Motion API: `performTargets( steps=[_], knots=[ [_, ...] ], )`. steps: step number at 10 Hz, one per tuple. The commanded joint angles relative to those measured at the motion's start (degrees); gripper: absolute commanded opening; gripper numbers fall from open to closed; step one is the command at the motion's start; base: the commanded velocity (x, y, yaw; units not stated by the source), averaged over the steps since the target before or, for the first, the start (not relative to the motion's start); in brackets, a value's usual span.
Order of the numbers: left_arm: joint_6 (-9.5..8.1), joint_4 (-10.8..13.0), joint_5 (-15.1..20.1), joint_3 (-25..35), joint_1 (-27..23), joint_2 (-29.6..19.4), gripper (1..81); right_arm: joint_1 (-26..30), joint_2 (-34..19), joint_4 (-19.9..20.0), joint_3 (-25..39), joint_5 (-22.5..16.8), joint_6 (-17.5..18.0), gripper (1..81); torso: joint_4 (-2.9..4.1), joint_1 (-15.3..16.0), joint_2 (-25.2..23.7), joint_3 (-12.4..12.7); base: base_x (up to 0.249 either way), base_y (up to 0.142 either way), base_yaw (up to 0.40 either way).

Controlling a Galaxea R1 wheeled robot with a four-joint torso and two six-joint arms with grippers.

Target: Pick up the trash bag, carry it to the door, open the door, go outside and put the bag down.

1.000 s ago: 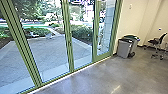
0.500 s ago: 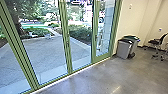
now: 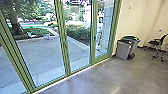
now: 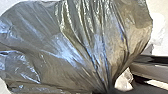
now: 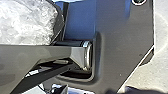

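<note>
Folds of the dark, shiny trash bag (image 4: 75, 45) draw together to a narrow neck in the left wrist view, where my left gripper (image 4: 105, 90) is shut on it. In the right wrist view a pale, crinkled part of a bag (image 5: 25, 23) shows beside the robot's bar and dark plate. Green-framed glass doors (image 3: 65, 52) stand upright across the left and middle of the head view, with small dark handles on the frames. A paved yard (image 3: 40, 55) lies beyond the glass.
Right of the doors, a grey bin (image 3: 123, 50) and a green-lidded bin (image 3: 132, 38) stand against the wall. A black office chair (image 3: 157, 42) is farther right. Polished floor (image 3: 100, 77) runs along the door sill. Outside are hedges (image 3: 77, 32) and a tree (image 3: 15, 22).
The head camera has moved slightly: the door frames sit farther left in the view, and more of the tree trunk outside shows through the glass.
</note>
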Motion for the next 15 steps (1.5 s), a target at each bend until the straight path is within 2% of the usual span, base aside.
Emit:
performTargets(
  steps=[1, 10, 15],
  knots=[
    [0.44, 0.4, 3.3, 0.0, -2.0, 0.0, 1.0, 1.7, 0.3, -0.4, 0.3, -3.6, -0.4, 81.1, 0.00, 0.0, 0.0, 0.0, 0.121, -0.103, 0.000],
    [0.44, 0.4, 3.3, 0.0, -1.9, 0.0, 1.0, 1.7, 0.3, -0.4, 0.2, -3.6, -0.4, 81.1, -0.02, 0.0, 0.0, 0.0, 0.121, -0.096, 0.000],
    [0.44, 0.4, 3.3, 0.0, -1.7, 0.0, 1.0, 1.7, 0.4, -0.5, 0.3, -3.6, -0.4, 81.1, -0.02, 0.0, 0.0, 0.0, 0.116, -0.012, 0.000]
  ],
)
